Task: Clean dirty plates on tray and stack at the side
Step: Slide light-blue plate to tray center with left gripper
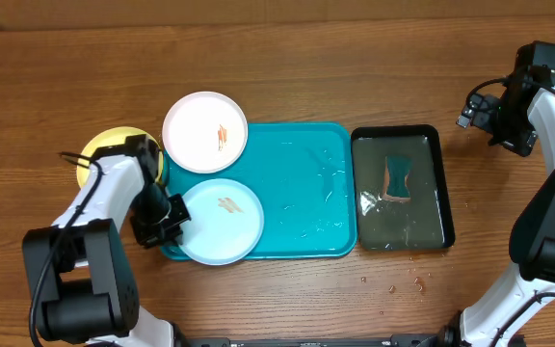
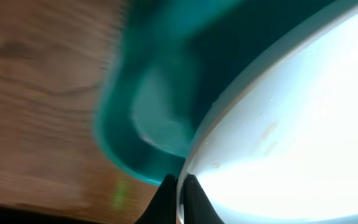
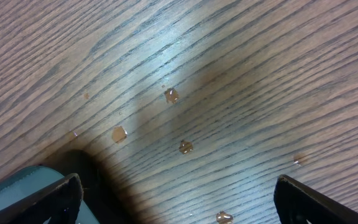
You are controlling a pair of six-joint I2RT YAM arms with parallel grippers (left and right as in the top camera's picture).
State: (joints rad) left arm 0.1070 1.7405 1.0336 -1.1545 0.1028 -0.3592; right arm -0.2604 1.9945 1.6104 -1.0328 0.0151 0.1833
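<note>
The turquoise tray (image 1: pixel 302 207) lies mid-table. A light blue plate (image 1: pixel 222 222) with an orange smear sits in its front left corner. My left gripper (image 1: pixel 169 218) is shut on this plate's left rim; in the left wrist view the fingers (image 2: pixel 179 190) pinch the pale rim (image 2: pixel 291 124) above the tray corner (image 2: pixel 160 74). A white plate (image 1: pixel 205 131) with an orange smear overlaps the tray's back left corner. A yellow-green plate (image 1: pixel 107 145) lies on the table at the left, partly hidden by my left arm. My right gripper (image 1: pixel 494 111) is open and empty over bare wood (image 3: pixel 179 205).
A black tray (image 1: pixel 441 183) holding water and a teal sponge (image 1: pixel 396 178) stands right of the turquoise tray. Small water drops (image 3: pixel 171 95) dot the wood under my right gripper and near the front (image 1: pixel 393 281).
</note>
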